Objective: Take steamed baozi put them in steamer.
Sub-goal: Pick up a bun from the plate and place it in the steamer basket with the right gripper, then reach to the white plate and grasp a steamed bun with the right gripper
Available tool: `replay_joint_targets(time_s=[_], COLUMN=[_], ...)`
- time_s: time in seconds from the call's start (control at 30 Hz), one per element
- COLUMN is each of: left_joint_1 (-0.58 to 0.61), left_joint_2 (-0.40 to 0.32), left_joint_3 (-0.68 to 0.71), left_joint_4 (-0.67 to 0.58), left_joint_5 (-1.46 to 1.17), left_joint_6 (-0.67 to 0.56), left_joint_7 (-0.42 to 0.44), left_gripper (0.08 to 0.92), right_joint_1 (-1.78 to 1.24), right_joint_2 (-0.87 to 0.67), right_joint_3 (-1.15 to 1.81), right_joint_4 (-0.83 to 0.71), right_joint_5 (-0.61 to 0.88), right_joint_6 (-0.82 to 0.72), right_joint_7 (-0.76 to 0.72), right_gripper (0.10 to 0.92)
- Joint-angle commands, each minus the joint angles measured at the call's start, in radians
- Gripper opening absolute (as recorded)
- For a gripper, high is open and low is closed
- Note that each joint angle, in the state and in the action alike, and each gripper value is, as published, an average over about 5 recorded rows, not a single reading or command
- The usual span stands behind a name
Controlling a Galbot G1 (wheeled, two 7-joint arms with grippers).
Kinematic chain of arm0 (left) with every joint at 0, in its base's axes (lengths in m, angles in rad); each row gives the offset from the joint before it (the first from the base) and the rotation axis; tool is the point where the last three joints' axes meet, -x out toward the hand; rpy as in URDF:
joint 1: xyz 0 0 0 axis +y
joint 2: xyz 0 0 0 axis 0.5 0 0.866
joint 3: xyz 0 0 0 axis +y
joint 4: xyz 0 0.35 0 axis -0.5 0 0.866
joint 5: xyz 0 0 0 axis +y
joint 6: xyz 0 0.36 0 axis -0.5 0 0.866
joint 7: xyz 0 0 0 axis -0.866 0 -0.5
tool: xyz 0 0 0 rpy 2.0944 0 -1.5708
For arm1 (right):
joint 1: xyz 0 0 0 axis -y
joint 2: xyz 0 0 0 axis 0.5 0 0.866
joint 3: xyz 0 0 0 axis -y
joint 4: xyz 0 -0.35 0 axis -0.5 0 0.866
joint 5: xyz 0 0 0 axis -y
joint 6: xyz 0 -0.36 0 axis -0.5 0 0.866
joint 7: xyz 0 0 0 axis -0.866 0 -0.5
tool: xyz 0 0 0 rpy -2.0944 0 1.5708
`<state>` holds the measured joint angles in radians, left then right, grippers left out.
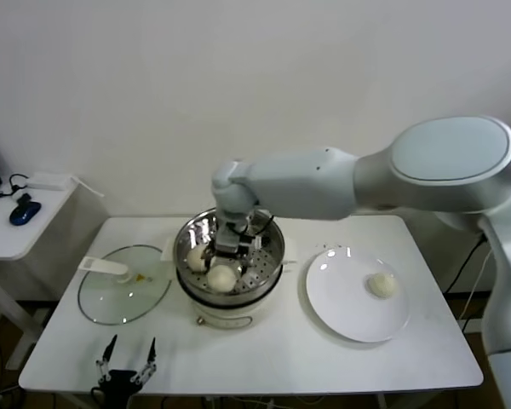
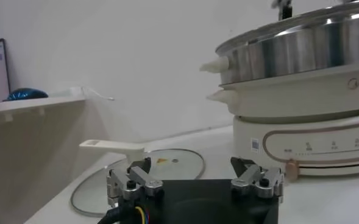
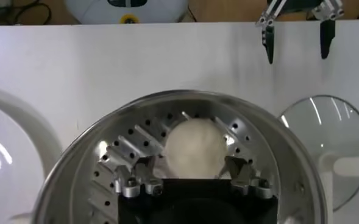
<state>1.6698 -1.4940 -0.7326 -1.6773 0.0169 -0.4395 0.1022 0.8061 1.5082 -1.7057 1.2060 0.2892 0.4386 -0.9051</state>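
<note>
The steamer [image 1: 268,256] is a shiny steel pot on a white base in the middle of the table. Two baozi show on its perforated tray, one at the left [image 1: 196,257] and one at the front [image 1: 222,278]. My right gripper [image 1: 232,247] reaches down into the pot, open. In the right wrist view the front baozi [image 3: 194,146] lies on the tray just past the spread fingertips [image 3: 144,172]. Another baozi [image 1: 381,285] lies on the white plate [image 1: 341,298]. My left gripper [image 1: 128,362] is open and empty at the table's front edge.
The glass lid [image 1: 119,294] with its white handle lies flat on the table left of the steamer. A side table with a blue mouse [image 1: 24,211] stands at the far left. The steamer's base [image 2: 307,146] is ahead and to the right of the left gripper [image 2: 191,176].
</note>
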Motion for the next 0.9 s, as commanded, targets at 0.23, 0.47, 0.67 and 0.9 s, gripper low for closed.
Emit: replay_joint_targets(time_s=[0.23, 0.47, 0.67, 0.9], left_joint_1=[0.001, -0.006, -0.004, -0.001], left_joint_2=[0.006, 0.005, 0.01, 0.01], left_joint_3=[0.009, 0.009, 0.008, 0.009], left_joint_4=[0.003, 0.007, 0.016, 0.029], left_joint_5=[0.007, 0.006, 0.01, 0.017], left_joint_6=[0.001, 0.002, -0.001, -0.005], left_joint_7=[0.005, 0.007, 0.009, 0.01], left_gripper=[0.823, 0.823, 0.823, 0.823], right_joint_1=[0.316, 0.215, 0.054, -0.175], right_joint_2=[-0.361, -0.608, -0.713, -0.759], right_joint_3=[-0.277, -0.284, -0.199, -0.058], right_joint_4=[0.07, 0.132, 0.101, 0.003], right_joint_5=[0.397, 0.397, 0.261, 0.097], right_joint_6=[-0.282, -0.556, -0.653, -0.673], right_joint_7=[-0.172, -0.144, -0.09, -0.038], right_gripper=[0.823, 0.823, 0.823, 0.823])
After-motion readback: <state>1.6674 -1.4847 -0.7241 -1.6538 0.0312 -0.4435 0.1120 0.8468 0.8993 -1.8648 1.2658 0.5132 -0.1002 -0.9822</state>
